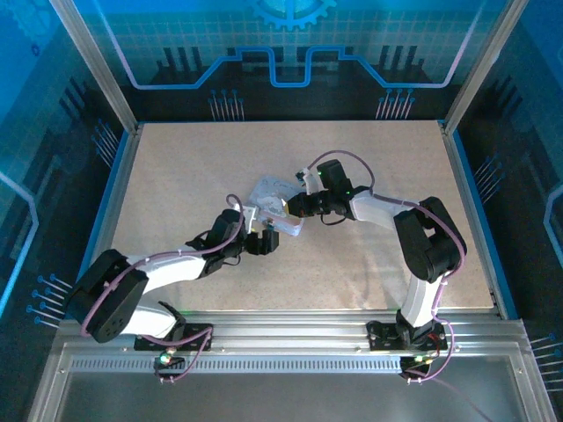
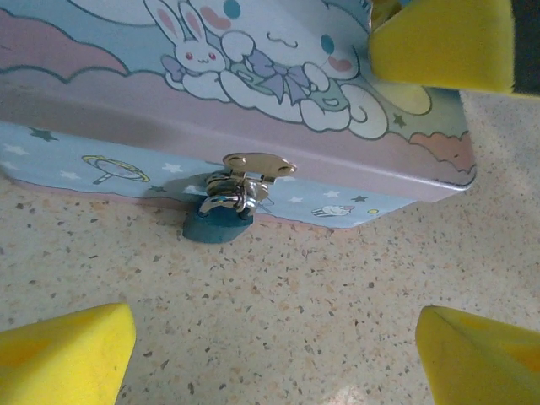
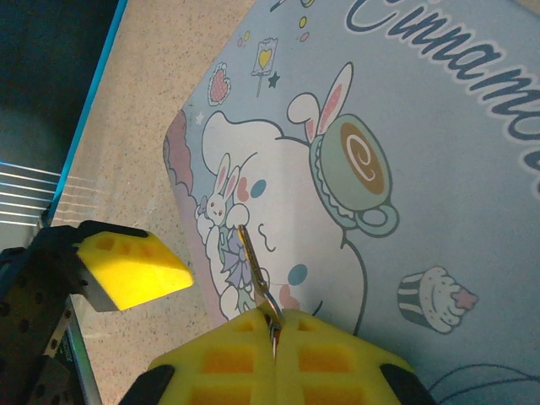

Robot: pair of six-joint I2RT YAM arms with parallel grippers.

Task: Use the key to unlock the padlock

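Yellow right fingers (image 3: 221, 364) pinch the key (image 3: 252, 268) (left fingers (image 2: 63, 350) spread).

Padlock (image 2: 218, 226) against tin box (image 2: 101, 118) side wall, on table (image 2: 321, 312); key (image 3: 251, 263) over lid (image 3: 439, 169).
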